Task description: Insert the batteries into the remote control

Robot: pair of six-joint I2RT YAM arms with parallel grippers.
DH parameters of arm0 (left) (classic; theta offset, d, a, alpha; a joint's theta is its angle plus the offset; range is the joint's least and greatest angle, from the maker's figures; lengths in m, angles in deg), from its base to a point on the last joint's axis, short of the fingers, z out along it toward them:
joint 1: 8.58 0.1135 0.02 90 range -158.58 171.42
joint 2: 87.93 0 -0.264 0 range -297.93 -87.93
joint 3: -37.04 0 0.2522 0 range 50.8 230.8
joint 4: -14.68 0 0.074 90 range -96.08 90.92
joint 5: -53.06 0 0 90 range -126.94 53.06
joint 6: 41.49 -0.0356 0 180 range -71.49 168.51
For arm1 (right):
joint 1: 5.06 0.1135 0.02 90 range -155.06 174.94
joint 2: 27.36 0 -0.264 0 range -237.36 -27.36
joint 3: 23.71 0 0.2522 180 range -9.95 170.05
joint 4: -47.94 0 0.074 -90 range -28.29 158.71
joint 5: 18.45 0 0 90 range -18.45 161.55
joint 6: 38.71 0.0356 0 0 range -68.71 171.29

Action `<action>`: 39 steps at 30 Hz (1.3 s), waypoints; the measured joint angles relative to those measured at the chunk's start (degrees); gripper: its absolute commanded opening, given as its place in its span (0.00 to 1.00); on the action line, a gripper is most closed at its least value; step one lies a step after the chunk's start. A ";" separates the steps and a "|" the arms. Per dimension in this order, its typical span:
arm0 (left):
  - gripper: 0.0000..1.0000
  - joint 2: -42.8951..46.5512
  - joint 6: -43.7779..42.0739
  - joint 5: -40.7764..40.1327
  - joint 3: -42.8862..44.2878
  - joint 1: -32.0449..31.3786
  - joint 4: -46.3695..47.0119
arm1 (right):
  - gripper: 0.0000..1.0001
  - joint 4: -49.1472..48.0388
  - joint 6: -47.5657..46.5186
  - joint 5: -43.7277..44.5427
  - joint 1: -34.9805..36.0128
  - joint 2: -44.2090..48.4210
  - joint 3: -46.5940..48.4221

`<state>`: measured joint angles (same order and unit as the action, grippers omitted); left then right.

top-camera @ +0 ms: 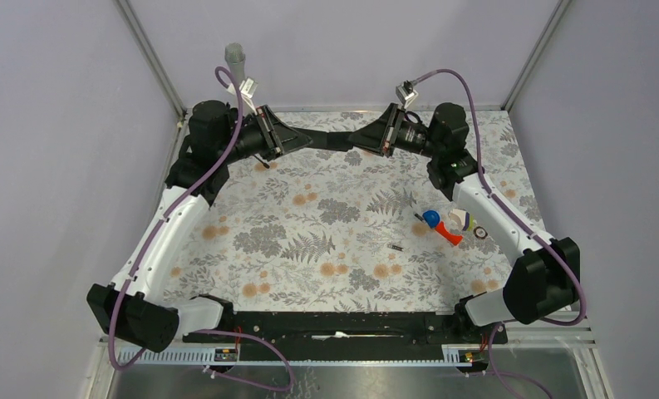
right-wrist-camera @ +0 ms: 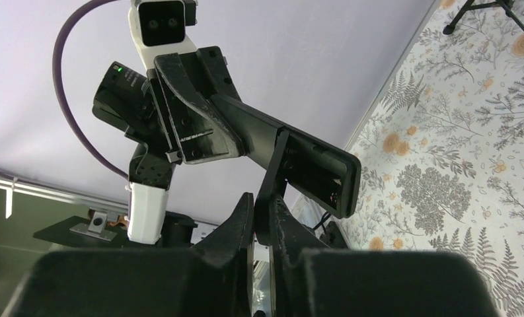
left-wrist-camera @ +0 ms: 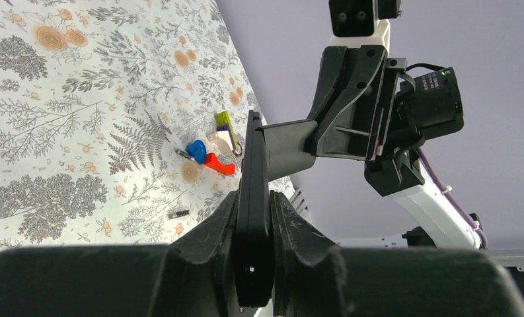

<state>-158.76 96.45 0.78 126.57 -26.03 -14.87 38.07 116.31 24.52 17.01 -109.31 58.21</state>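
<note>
Floral table (top-camera: 309,216), remote (top-camera: 330,141) held aloft.
The left gripper (top-camera: 306,140) clamps it steady while the right gripper (right-wrist-camera: 262,201) pinches its cover (right-wrist-camera: 277,158), probably baring the battery slot (right-wrist-camera: 318,175).

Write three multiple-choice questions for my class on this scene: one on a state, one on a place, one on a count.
1. The left pincer is: A wide open; B shut on the remote control; C lying on the table.
2. The battery lies: A inside the remote control; B on the floral cloth; C on the floor.
3. Batteries in view: A one; B two; C four.
Answers: 1 B, it clamps the black bar in mid-air. 2 B, it lies loose on the cloth, left of the toy pieces in the top view. 3 A, only that one shows.
</note>
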 measured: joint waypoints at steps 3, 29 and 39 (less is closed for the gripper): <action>0.00 -0.17 -0.57 -0.37 0.00 0.00 -0.85 | 0.03 1.14 -0.70 0.24 0.02 0.00 0.02; 0.00 8.52 -17.92 -19.26 -5.07 3.91 -11.15 | 0.00 19.85 -16.37 25.55 -1.03 -5.11 -8.48; 0.00 12.59 -18.12 -20.65 -6.05 4.31 -11.10 | 0.00 12.39 -16.63 24.65 -3.69 -18.56 -8.52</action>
<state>-146.17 78.33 -19.88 120.51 -21.73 -25.98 50.46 99.67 49.18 13.31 -127.87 49.69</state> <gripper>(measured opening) 0.184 0.092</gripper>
